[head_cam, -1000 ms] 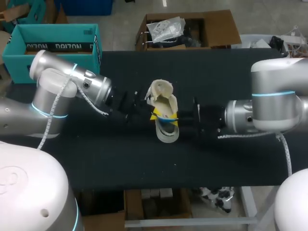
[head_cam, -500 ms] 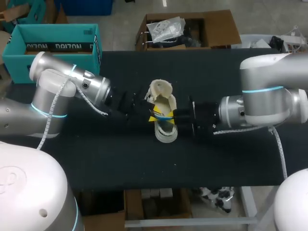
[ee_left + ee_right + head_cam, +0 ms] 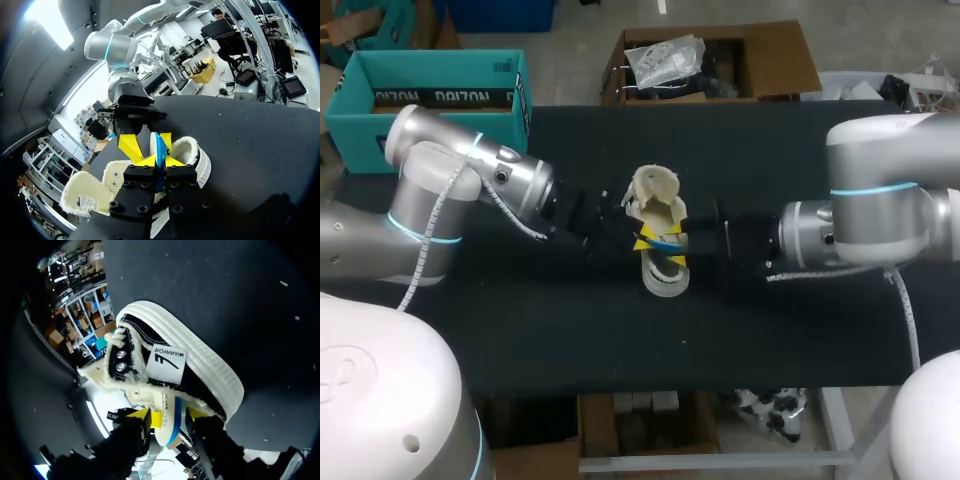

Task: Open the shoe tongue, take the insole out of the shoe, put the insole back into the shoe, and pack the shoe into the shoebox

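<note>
**Insole on edge between both my grippers, over the shoe at mid-table**

The insole (image 3: 661,241), cream with a blue rim, stands up out of the mouth of the shoe (image 3: 663,278). Its thin edge points along the line between my two arms, so each gripper meets it edge-on with a finger on either face. The shoe hides its lower part, and I cannot tell how its length runs down inside.

The shoe lies at the middle of the table (image 3: 520,330). Its long axis runs from the far edge toward the near edge, with the fleecy opening at the far end and the pale rubber end nearer me.

My left gripper (image 3: 638,240) comes in from the left edge's side and is clamped on the insole. In its wrist view the yellow tips sit close together with only the blue rim between them. My right gripper (image 3: 167,414) faces it from the right edge's side, fingers set wider and straddling the same insole. One tip looks to be against the rim and the other shows a sliver of gap, so I judge that it is not gripping.

Neither arm has any reach left to make. I judge that the next move depends on the right fingers closing squarely across the insole's thickness. The two pairs of tips crowd the same short stretch of rim, so the risk I see is the tips knocking together.
</note>
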Robot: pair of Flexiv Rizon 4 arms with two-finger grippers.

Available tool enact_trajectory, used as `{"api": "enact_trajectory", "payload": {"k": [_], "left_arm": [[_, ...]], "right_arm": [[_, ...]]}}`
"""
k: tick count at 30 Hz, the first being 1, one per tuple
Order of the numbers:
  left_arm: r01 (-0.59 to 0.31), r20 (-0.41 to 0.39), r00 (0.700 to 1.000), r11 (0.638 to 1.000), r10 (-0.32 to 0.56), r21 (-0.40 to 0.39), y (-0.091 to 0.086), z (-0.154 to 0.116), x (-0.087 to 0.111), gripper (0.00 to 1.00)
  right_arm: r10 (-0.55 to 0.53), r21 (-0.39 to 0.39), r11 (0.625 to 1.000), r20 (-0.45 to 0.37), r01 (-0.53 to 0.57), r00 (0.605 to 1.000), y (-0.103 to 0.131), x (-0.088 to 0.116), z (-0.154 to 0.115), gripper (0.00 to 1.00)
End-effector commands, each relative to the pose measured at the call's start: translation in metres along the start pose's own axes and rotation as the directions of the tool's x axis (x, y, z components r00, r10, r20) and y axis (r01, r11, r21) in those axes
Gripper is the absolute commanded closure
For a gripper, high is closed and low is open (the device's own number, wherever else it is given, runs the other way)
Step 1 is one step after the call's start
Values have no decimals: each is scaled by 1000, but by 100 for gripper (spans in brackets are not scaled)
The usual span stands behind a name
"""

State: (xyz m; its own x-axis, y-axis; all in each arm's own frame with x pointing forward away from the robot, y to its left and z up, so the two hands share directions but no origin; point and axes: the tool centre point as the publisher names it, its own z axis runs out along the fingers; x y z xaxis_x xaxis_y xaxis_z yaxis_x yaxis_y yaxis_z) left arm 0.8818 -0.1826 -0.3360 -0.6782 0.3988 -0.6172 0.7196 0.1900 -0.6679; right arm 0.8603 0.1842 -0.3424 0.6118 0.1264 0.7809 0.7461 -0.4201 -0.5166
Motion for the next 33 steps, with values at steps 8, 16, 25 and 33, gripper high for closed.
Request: {"api": "enact_trajectory", "payload": {"k": [8, 16, 25, 33], "left_arm": [[-4, 22, 1000, 1000, 4, 1, 2, 4, 0, 100], [-14, 48, 999, 1000, 13, 6, 0, 2, -1, 100], [-10, 53, 999, 1000, 10, 7, 1, 1, 0, 100], [21, 51, 998, 1000, -22, 7, 4, -1, 1, 16]], "right_arm": [[-10, 33, 999, -44, 11, 999, -19, 3, -5, 74], [22, 51, 998, -45, -20, 999, -16, 1, -2, 63], [30, 60, 998, -58, -26, 998, -14, 1, -4, 100], [6, 22, 1000, -23, -5, 1000, -3, -3, 1, 100]]}}
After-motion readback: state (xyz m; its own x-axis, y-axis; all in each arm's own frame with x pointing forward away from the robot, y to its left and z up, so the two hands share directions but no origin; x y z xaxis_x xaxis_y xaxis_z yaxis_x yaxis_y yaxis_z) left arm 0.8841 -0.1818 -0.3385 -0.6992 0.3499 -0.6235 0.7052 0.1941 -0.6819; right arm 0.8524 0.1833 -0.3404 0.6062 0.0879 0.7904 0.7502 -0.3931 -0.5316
